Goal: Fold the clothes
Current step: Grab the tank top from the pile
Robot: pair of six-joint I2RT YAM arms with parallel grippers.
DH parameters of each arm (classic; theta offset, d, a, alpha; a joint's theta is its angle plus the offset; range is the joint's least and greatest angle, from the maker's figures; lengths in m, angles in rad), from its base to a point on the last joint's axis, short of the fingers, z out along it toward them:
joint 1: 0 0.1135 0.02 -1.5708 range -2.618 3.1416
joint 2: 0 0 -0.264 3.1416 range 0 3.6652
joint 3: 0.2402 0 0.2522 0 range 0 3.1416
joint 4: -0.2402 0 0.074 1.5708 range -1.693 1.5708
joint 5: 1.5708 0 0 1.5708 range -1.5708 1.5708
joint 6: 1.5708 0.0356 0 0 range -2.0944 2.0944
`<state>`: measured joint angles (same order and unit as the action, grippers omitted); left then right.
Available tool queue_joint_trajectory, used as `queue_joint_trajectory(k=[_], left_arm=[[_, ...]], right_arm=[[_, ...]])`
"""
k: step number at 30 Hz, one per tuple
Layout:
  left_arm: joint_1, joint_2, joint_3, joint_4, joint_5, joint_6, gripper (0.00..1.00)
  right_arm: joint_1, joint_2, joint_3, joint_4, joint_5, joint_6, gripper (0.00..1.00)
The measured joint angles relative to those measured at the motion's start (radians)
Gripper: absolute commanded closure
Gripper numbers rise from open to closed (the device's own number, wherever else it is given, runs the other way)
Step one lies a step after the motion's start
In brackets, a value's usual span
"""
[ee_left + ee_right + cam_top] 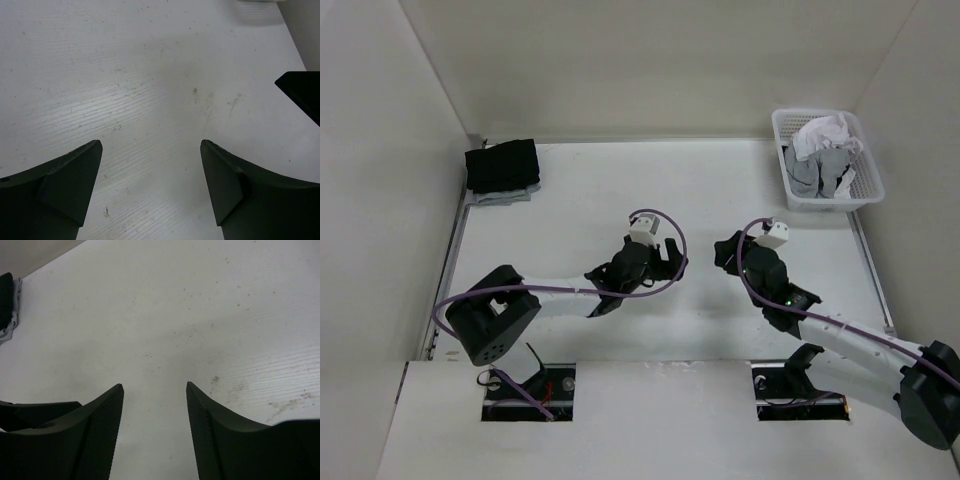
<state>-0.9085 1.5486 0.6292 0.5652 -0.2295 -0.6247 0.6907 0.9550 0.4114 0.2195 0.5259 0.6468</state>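
Observation:
The clothes, a mid-grey garment (826,172), lie crumpled in a white basket (871,192) at the table's far right corner, partly under a white garment (824,134). My left gripper (670,256) (151,145) hangs open over bare tabletop near the middle, nothing between its fingers. My right gripper (726,251) (155,386) is also open and empty, just to the right and facing the left one. Both are well short of the basket. A dark finger (301,94) of the right gripper shows at the right edge of the left wrist view.
A folded stack of black garments (502,166) (5,296) with a light grey layer under it (501,198) sits at the far left corner. White walls enclose the table (620,190) on the left, back and right. The tabletop is scuffed white.

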Motion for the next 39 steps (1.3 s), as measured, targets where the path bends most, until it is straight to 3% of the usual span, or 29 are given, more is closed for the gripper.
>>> queue_joint_trajectory(k=[5,9,11,14,17,19,24,27,39], left_arm=[[0.0,-0.001,-0.006,0.014,0.004,0.0,0.2],[-0.002,-0.002,-0.019,0.034,0.005,0.0,0.24],[-0.002,-0.005,-0.028,0.043,0.006,0.0,0.37],[-0.003,-0.017,-0.053,0.071,0.006,0.012,0.67],[-0.013,-0.041,-0.076,0.094,0.007,0.031,0.78],[-0.02,-0.053,-0.078,0.103,0.009,0.041,0.76],[-0.03,-0.064,-0.078,0.126,0.015,0.056,0.55],[-0.03,-0.064,-0.078,0.136,0.02,0.053,0.47],[-0.023,-0.064,-0.095,0.165,0.029,0.049,0.43]], right_arm=[[0.001,-0.006,0.013,-0.034,0.003,0.001,0.54],[-0.004,-0.004,0.036,-0.041,0.003,-0.005,0.93],[-0.021,0.013,0.07,-0.058,0.001,-0.007,1.0],[-0.108,0.081,0.189,-0.118,-0.005,-0.02,1.0],[-0.269,0.195,0.381,-0.15,-0.014,-0.05,0.98],[-0.369,0.269,0.492,-0.156,-0.019,-0.067,0.93],[-0.591,0.456,0.675,-0.163,-0.027,-0.074,0.61],[-0.745,0.663,0.826,-0.184,-0.038,-0.074,0.51],[-0.923,0.977,1.083,-0.324,-0.108,-0.124,0.52]])
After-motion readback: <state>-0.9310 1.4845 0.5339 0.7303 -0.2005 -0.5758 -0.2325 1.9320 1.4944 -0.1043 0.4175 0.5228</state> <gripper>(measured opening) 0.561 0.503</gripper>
